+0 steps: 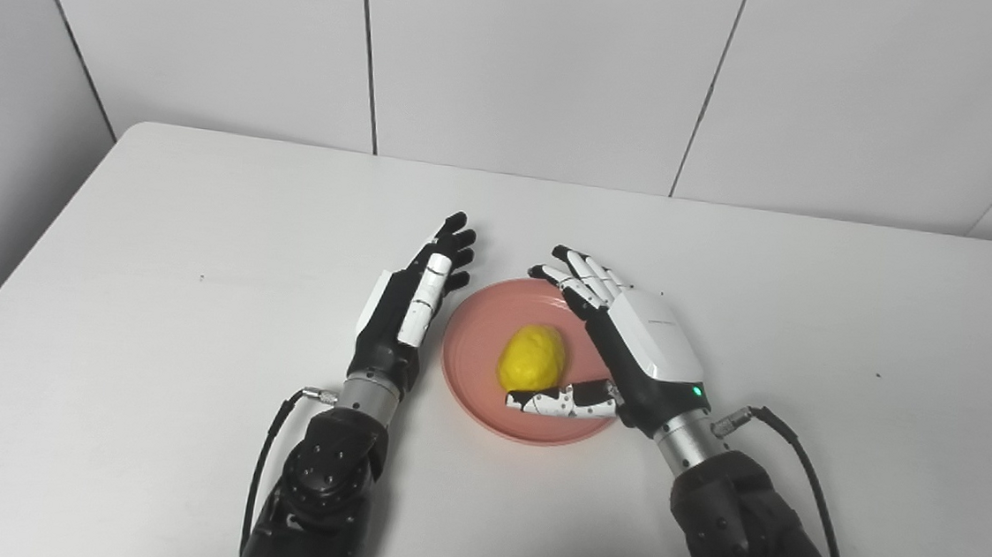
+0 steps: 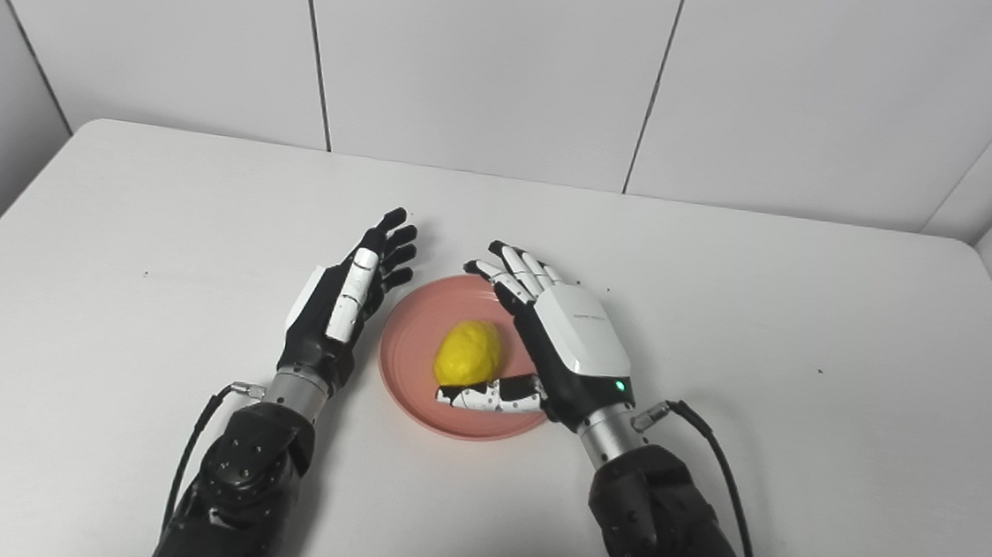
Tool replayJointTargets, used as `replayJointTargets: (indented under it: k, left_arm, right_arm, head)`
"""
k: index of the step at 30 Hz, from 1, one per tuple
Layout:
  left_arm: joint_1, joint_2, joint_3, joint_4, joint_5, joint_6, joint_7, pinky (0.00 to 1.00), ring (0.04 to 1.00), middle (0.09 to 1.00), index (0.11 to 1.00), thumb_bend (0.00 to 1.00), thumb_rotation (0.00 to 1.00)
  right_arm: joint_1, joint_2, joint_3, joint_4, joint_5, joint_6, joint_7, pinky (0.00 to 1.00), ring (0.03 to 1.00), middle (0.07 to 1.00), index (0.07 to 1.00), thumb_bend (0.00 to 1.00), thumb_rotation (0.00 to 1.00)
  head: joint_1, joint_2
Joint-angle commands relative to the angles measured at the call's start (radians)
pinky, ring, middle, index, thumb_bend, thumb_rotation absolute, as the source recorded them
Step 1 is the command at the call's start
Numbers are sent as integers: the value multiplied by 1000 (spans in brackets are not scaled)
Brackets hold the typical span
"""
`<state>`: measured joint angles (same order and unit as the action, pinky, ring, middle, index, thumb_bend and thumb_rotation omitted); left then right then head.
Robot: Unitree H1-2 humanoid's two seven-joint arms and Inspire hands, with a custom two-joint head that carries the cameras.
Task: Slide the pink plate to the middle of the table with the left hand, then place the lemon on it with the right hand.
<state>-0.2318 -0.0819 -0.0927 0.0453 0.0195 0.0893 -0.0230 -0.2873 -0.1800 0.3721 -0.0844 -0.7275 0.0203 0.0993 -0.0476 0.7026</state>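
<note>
Right robot hand (image 1: 633, 342) spread wide over the pink plate's (image 1: 479, 326) right side, holding nothing, thumb just beside the lemon (image 1: 530, 357). Lemon sits on the plate, mid-bench (image 1: 199, 229), nearer the front edge. Left robot hand (image 1: 410, 307) fingers apart, empty, just beside the plate's left rim.

A bare lab-like test bay: plain white table (image 1: 199, 229) boxed in by seamed white wall panels (image 1: 531, 60).

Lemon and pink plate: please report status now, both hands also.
Left hand open, beside pink plate. Right hand open around lemon, not gripping. Lemon lies on plate, near table middle. Nothing in the way.
</note>
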Motion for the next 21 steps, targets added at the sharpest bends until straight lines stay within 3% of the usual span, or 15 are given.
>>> replayJointTargets:
  k: [1, 5, 8, 10, 14, 17, 21]
  left_arm:
    - [-30, -2, 0, -38, -2, -6, -5, 904, 927, 927, 913, 634, 1000]
    - [-30, -3, 1, -42, -5, 3, -6, 908, 932, 932, 920, 634, 1000]
    - [-29, -3, 1, -47, -1, 7, -5, 909, 927, 927, 917, 637, 1000]
    - [-29, -3, 1, -47, 0, 4, -4, 908, 926, 925, 917, 634, 1000]
    - [-30, -6, 3, -44, 2, -3, 1, 906, 926, 927, 919, 624, 1000]
    - [-30, -6, 3, -42, 5, -10, 5, 906, 927, 926, 921, 613, 1000]
    - [-30, -1, 1, -43, 9, -13, 5, 918, 935, 935, 927, 611, 1000]
  right_arm:
    - [-11, 12, -17, -36, -4, -31, -43, 998, 999, 999, 940, 726, 485]
    - [11, 39, -57, -38, 49, -57, -97, 1000, 1000, 1000, 994, 730, 561]
    - [27, 59, -92, -41, 97, -79, -137, 986, 1000, 1000, 1000, 704, 710]
    - [38, 77, -117, -40, 134, -82, -157, 961, 1000, 1000, 1000, 704, 753]
    - [53, 104, -157, -39, 234, -90, -155, 984, 1000, 1000, 1000, 682, 828]
    - [66, 137, -199, -49, 335, -38, -137, 998, 1000, 1000, 1000, 692, 877]
    - [73, 151, -221, -46, 387, -43, -131, 1000, 1000, 1000, 1000, 676, 986]
  head:
    - [0, 1]
    - [-3, 3]
    - [-3, 4]
    - [-5, 7]
    - [-5, 7]
    - [-4, 12]
    - [-7, 15]
